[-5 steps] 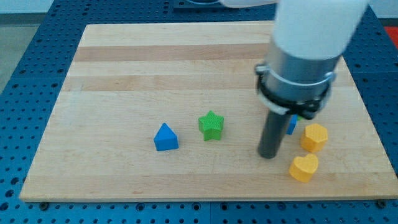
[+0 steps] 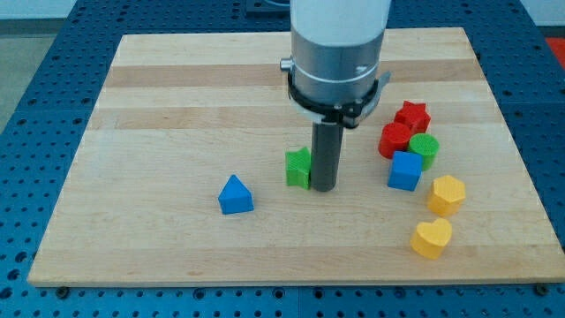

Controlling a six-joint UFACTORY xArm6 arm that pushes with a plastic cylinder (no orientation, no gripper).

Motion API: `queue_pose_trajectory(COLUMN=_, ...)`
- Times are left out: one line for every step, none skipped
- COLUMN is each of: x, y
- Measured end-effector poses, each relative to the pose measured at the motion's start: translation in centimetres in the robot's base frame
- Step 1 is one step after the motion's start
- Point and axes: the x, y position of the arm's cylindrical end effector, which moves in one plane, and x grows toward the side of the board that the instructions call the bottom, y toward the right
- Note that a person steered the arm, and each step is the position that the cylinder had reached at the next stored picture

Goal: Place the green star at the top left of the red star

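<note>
The green star (image 2: 298,168) lies near the middle of the wooden board, partly hidden by my rod. My tip (image 2: 324,188) rests on the board right against the star's right side. The red star (image 2: 412,116) lies at the view's right, well to the right of my tip and a little higher. It heads a tight cluster with a red round block (image 2: 395,140), a green round block (image 2: 425,149) and a blue cube (image 2: 405,170).
A blue triangular block (image 2: 235,195) lies to the left of the green star. A yellow hexagon block (image 2: 447,194) and a yellow heart block (image 2: 431,238) lie at the lower right. The wooden board (image 2: 177,106) sits on a blue perforated table.
My rod has moved left, from beside the yellow blocks to the green star's right side. The cluster at the right, hidden before, now shows. The green star has barely moved.
</note>
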Motion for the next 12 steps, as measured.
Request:
queue_pose_trajectory(x=0.3, y=0.0)
queue_pose_trajectory(x=2.6, y=0.0)
queue_pose_trajectory(x=1.9, y=-1.4)
queue_pose_trajectory(x=0.8, y=-3.0)
queue_pose_trajectory(x=0.8, y=-4.8)
queue_pose_trajectory(x=0.8, y=-7.1)
queue_pose_trajectory(x=0.7, y=-7.7)
queue_pose_trajectory(x=0.1, y=-7.3)
queue_pose_trajectory(x=-2.6, y=-6.0)
queue_pose_trajectory(x=-3.1, y=-4.9)
queue_pose_trajectory(x=-3.2, y=-5.2)
queue_pose_trajectory(x=-1.9, y=-6.5)
